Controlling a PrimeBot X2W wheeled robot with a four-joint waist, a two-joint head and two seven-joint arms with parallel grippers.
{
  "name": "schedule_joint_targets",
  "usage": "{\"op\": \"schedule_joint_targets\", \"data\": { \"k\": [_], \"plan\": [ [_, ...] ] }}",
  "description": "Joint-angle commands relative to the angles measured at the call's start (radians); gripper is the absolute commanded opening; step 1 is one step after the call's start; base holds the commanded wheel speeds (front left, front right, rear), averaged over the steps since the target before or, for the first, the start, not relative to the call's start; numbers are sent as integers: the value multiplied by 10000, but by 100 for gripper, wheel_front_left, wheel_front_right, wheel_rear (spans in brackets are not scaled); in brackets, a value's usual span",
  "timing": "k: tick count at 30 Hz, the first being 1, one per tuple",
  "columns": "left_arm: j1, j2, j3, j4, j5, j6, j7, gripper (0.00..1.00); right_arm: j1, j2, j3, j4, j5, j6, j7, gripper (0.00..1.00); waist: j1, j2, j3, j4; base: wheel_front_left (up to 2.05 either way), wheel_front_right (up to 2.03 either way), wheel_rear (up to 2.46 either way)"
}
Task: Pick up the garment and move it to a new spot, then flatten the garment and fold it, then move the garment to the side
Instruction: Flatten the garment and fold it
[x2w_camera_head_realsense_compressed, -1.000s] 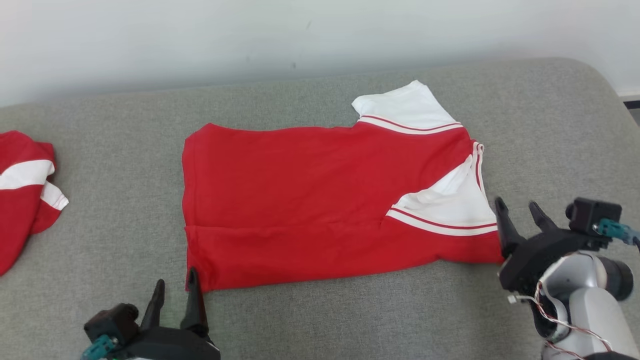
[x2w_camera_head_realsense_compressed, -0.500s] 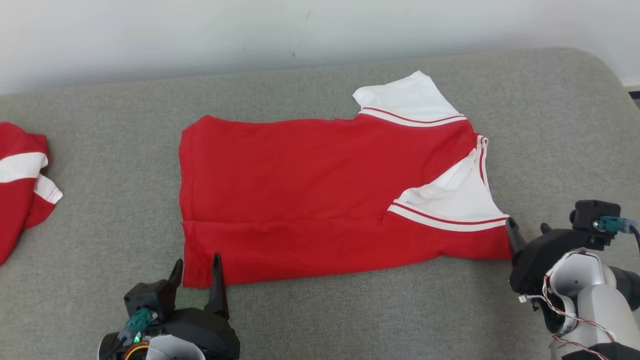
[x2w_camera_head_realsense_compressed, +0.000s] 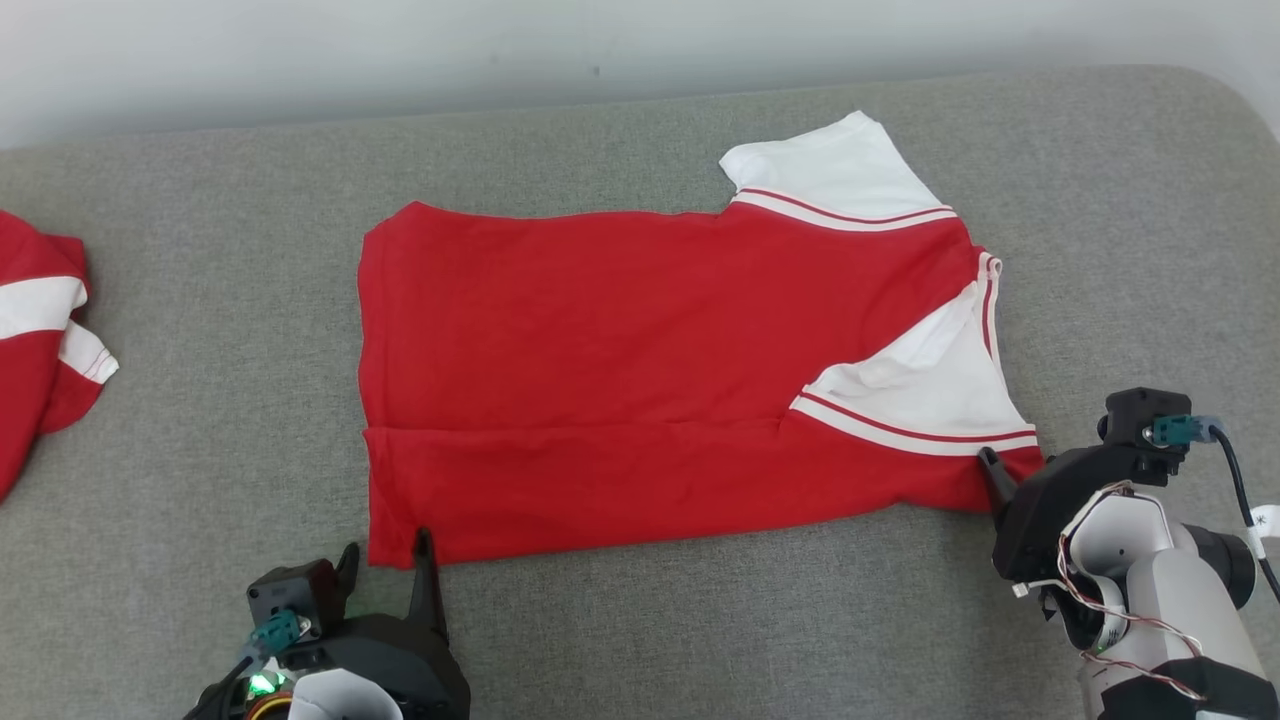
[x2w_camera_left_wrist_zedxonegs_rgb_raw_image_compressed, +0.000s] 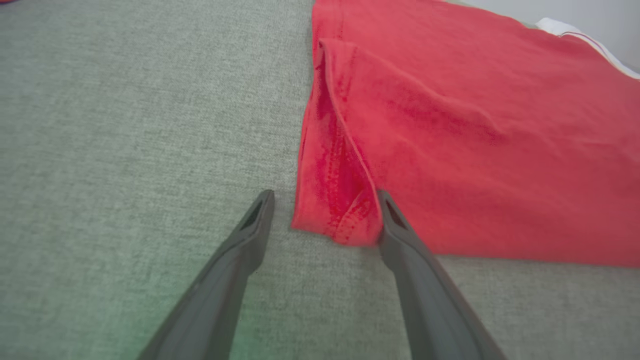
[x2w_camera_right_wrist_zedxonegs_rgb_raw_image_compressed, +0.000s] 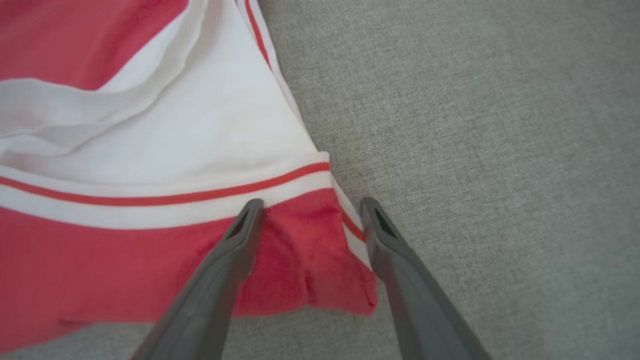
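Head view: the garment (x2w_camera_head_realsense_compressed: 620, 370) lies flat in the middle of the cushion (x2w_camera_head_realsense_compressed: 200, 180), its near edge already folded over. The left gripper (x2w_camera_head_realsense_compressed: 386, 548) sits at the near left corner and the right gripper (x2w_camera_head_realsense_compressed: 1015, 468) at the near right one, presumably so both ends lift together.

Left wrist view: the fingers are spread wide with the hem corner between them, and nothing is pinched.

Right wrist view: the same, jaws apart astride the red corner below the white sleeve (x2w_camera_right_wrist_zedxonegs_rgb_raw_image_compressed: 165, 130).

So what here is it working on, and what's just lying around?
Job: red shirt, spread out; left fingers, open around its near left corner; right fingers, open around its near right corner.
Lying about: second red garment, bunched far left; grey cushion underneath.
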Motion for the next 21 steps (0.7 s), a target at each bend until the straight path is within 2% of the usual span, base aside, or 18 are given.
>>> {"op": "schedule_joint_targets", "data": {
  "k": [1,2,3,4,5,6,11,21],
  "plan": [
    [-45,40,40,97,-3,36,57,100,41,22,12,104,-67,9,99,100,0,0,12,8,0,0,0],
    [-68,8,69,212,-158,-24,172,84,0,28,71,320,-44,9,264,85,0,0,28,11,0,0,0],
    [-73,19,75,254,-184,-64,210,57,-18,31,82,366,-12,9,288,49,0,0,29,7,0,0,0],
    [-80,9,82,271,-264,-115,239,27,-27,34,91,392,-9,9,276,21,0,0,29,0,0,0,0],
    [-80,9,82,271,-264,-115,239,27,-27,34,91,392,-9,9,276,21,0,0,29,0,0,0,0],
    [-80,-4,84,277,-328,-176,227,0,-29,34,111,411,7,9,254,0,0,0,20,-5,0,0,0],
    [252,-9,111,103,-634,-558,138,0,259,-8,-19,-5,199,-7,48,0,0,0,-224,-45,0,0,0],
    [1466,319,173,-613,-990,-642,179,0,1665,-8,-42,-1515,617,-7,448,0,0,0,-922,-255,0,0,0]
  ]
}}
